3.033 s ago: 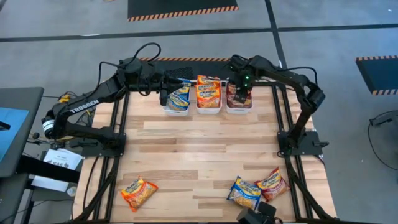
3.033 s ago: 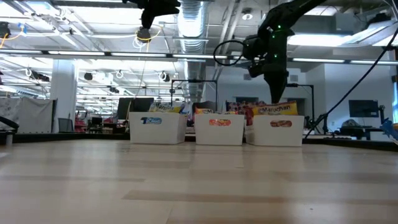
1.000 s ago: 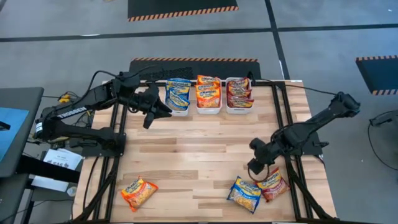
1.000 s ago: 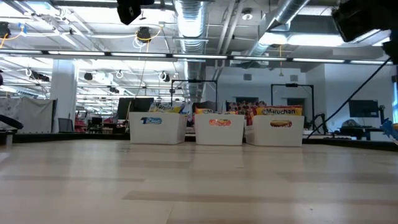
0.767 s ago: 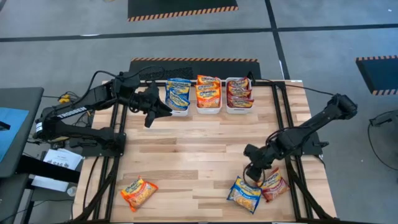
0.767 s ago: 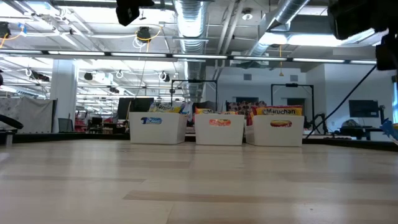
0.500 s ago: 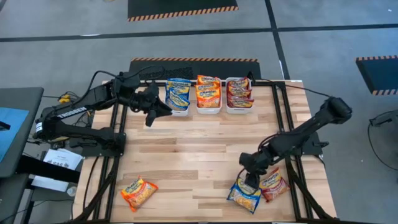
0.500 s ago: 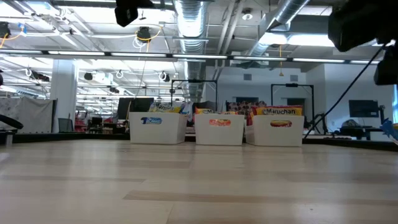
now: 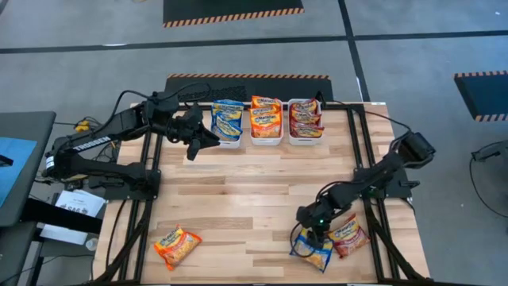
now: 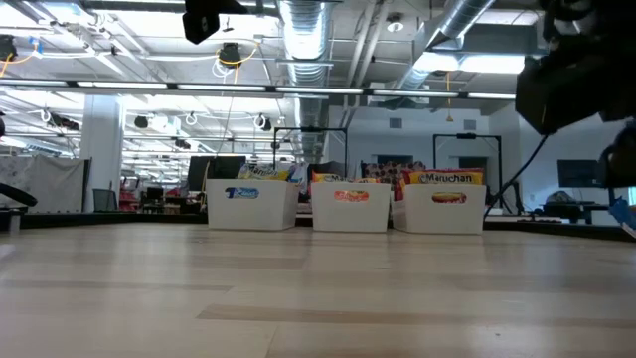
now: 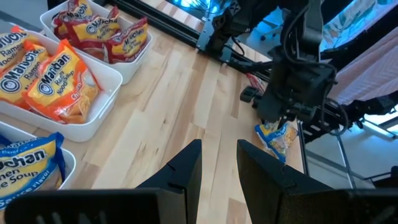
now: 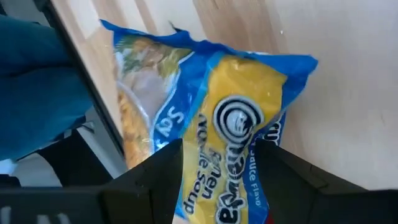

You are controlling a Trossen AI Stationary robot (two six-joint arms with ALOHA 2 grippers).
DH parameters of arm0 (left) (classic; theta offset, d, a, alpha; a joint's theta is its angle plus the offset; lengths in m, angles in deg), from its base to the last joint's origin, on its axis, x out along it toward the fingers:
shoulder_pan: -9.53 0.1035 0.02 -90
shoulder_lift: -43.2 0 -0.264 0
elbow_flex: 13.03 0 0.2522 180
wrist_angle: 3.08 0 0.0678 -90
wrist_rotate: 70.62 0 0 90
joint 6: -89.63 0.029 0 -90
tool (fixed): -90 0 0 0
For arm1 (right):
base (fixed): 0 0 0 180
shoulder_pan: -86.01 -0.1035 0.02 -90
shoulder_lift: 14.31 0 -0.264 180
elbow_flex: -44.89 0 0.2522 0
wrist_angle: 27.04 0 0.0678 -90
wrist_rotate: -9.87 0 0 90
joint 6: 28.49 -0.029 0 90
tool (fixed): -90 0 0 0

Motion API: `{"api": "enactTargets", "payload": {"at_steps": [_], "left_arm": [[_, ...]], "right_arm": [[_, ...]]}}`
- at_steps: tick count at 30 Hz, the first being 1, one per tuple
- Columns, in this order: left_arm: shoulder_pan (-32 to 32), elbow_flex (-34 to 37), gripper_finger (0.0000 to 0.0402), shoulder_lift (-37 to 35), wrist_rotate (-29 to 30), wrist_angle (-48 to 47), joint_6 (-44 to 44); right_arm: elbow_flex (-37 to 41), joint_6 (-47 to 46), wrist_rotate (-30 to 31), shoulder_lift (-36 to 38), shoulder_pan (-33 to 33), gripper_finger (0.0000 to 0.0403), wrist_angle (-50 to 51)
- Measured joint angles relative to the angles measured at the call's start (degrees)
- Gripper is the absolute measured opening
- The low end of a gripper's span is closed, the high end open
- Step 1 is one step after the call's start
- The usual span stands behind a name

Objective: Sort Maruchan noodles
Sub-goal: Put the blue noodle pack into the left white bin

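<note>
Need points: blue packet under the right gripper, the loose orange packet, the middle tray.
blue packet (image 12: pixel 239 140), right wrist view, on its yellow label.
orange packet (image 9: pixel 177 245), high view, middle of the packet.
middle tray (image 10: pixel 351 215), low view, on its white front wall.

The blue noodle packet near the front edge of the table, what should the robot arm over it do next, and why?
Probably lower a little more and close. The right gripper is open and sits right over the blue noodle packet, whose wrapper shows between the fingers, but they are not squeezing it yet. The left gripper waits by the white trays.
</note>
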Motion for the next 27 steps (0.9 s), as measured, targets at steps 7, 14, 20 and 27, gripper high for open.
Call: {"api": "enactTargets", "payload": {"at_steps": [7, 14, 20, 27], "left_arm": [[0.0, 0.0, 0.0087, 0.0, 0.0, 0.0, 0.02], [0.0, 0.0, 0.0087, 0.0, -0.02, -0.16, 1.35], [0.0, 0.0, 0.0087, 0.0, -0.02, -0.24, 1.37], [0.0, 0.0, 0.0087, 0.0, -0.02, -1.14, 0.9]], "right_arm": [[-0.15, -0.54, -1.22, -3.98, 0.0, 0.0194, -0.71], [-0.3, -4.27, -1.71, -6.06, 0.08, 0.0074, -1.94], [-0.17, -5.56, -1.47, -6.31, 0.31, 0.0012, -4.71], [-2.97, -5.84, 3.66, -2.9, 1.09, 0.0005, 0.1]]}}
